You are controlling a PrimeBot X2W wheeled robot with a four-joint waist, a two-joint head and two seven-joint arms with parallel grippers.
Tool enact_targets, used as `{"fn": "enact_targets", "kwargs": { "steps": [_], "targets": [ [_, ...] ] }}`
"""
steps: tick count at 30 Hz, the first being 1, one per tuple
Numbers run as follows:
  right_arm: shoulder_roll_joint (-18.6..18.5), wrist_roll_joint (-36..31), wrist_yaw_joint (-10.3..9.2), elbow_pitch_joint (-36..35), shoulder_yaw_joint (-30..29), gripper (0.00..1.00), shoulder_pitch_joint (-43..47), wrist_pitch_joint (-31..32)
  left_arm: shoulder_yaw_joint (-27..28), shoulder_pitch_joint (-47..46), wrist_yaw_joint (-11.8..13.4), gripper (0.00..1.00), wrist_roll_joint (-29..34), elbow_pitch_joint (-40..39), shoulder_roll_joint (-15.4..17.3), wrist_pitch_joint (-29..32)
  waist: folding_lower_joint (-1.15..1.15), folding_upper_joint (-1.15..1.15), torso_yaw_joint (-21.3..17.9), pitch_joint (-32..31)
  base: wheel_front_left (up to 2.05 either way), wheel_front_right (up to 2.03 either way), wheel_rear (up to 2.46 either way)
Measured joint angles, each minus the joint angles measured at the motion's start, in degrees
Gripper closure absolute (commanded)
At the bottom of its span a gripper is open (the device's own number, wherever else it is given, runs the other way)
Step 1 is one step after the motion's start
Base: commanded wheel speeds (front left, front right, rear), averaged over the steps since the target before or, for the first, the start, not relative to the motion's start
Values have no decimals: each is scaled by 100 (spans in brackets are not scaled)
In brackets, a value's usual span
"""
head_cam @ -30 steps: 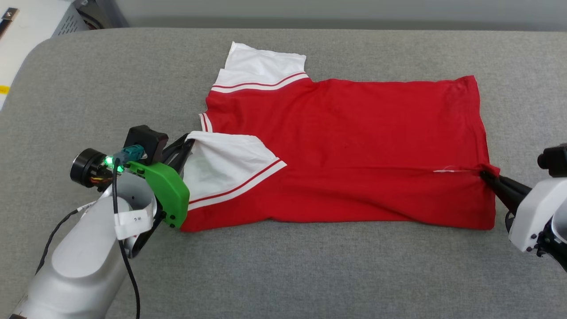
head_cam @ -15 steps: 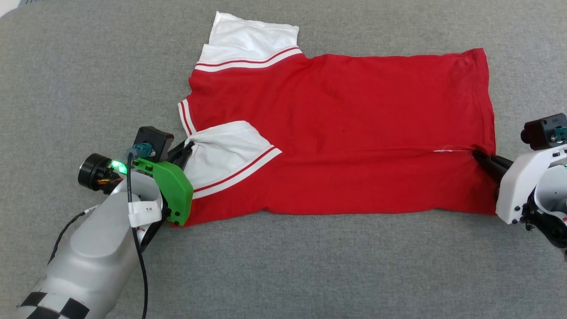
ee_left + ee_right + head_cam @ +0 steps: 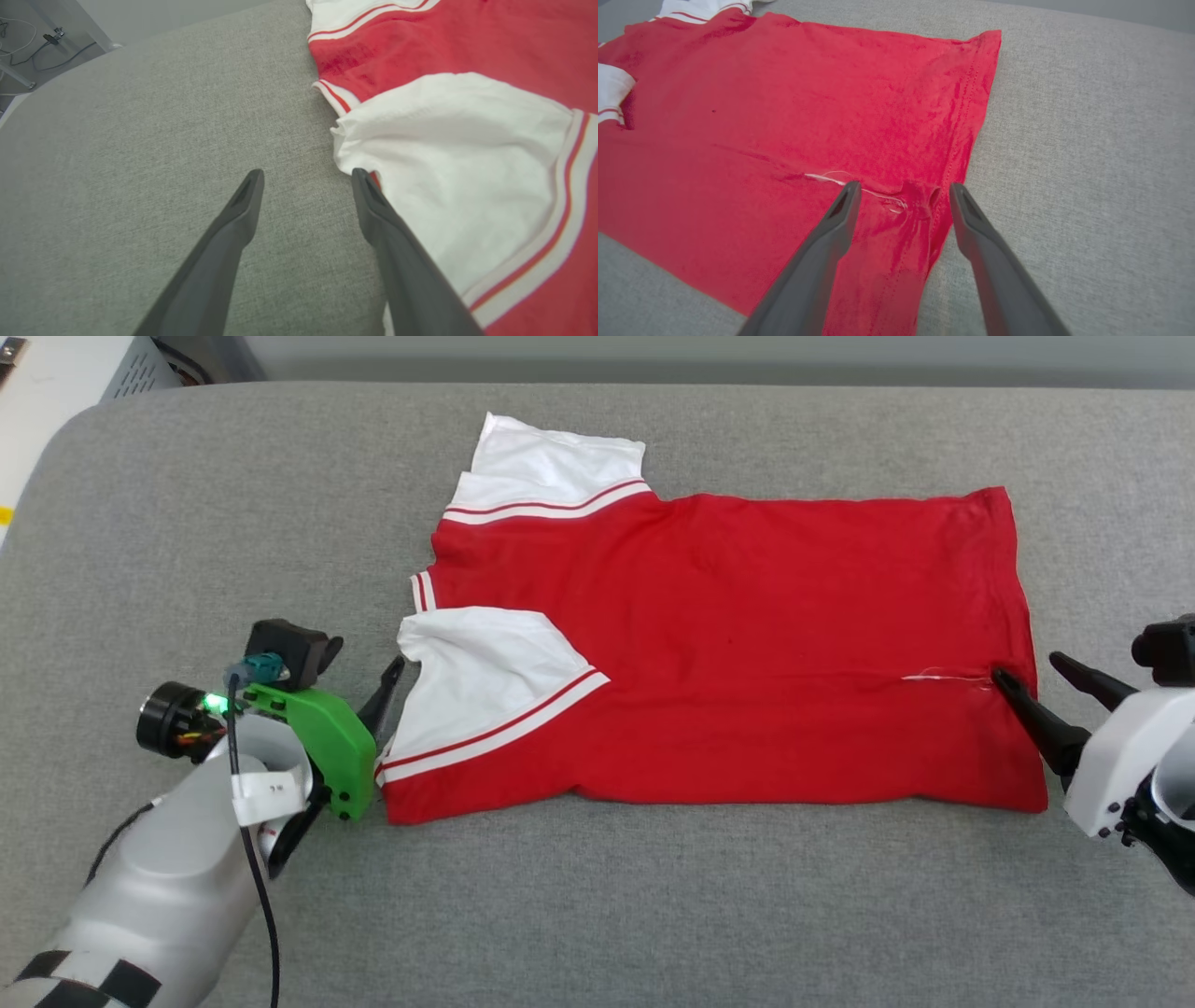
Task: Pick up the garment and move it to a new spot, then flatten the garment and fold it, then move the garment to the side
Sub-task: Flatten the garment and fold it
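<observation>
The garment [image 3: 728,644] lies flat on the grey table, plain red side up, with its near strip folded up over the body. One white sleeve [image 3: 485,681] lies on top at the left, and the other sleeve [image 3: 551,462] points to the far side. My left gripper [image 3: 378,695] is open at the sleeve's left edge; in the left wrist view the left gripper [image 3: 306,175] has bare table between its fingers and the sleeve [image 3: 467,154] lies beside the right finger. My right gripper [image 3: 1027,667] is open at the right hem; the right gripper [image 3: 903,185] straddles the folded corner of the garment [image 3: 784,116].
The grey fabric table [image 3: 653,915] has wide free room in front of and to the left of the shirt. Its rounded far-left corner [image 3: 65,448] borders a white cabinet [image 3: 56,383]. Cables lie on the floor [image 3: 28,42] beyond the table.
Both grippers have opened and let go of the shirt: the left released the white sleeve, the right released the hem corner. The head camera shifted between frames.
</observation>
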Motion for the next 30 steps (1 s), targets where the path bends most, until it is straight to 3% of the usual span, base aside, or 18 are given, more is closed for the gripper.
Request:
{"fn": "enact_targets", "kwargs": {
  "steps": [3,6,8,11,14,21,30],
  "targets": [
    [-136,27,0,-182,-189,0,271,-133,-14,-175,-1,0,-110,-200,210,74,0,0,70,-145,0,0,0],
    [-215,16,0,-387,-408,0,513,-179,-77,-392,-1,0,-400,-523,398,560,0,0,141,-283,0,0,0],
    [-237,-25,0,-520,-542,0,670,-174,-272,-473,-1,0,-625,-828,515,1189,0,0,189,-372,0,0,0],
    [-212,-280,0,-781,-896,0,977,-3,-738,-668,-1,0,-1490,-1629,778,3182,0,0,329,-538,0,0,0],
    [-66,-437,0,-933,-1034,0,1056,181,-938,-711,-1,0,-1956,-1864,850,4072,0,0,336,-539,0,0,0],
    [140,-651,0,-1147,-1191,0,1063,493,-1147,-708,-1,0,-2309,-1707,829,4558,0,0,227,-413,0,0,0],
    [388,-735,0,-1180,-1218,0,1042,662,-1502,-621,-1,0,-2397,-1268,613,4598,0,0,54,-175,0,0,0]
  ]
}}
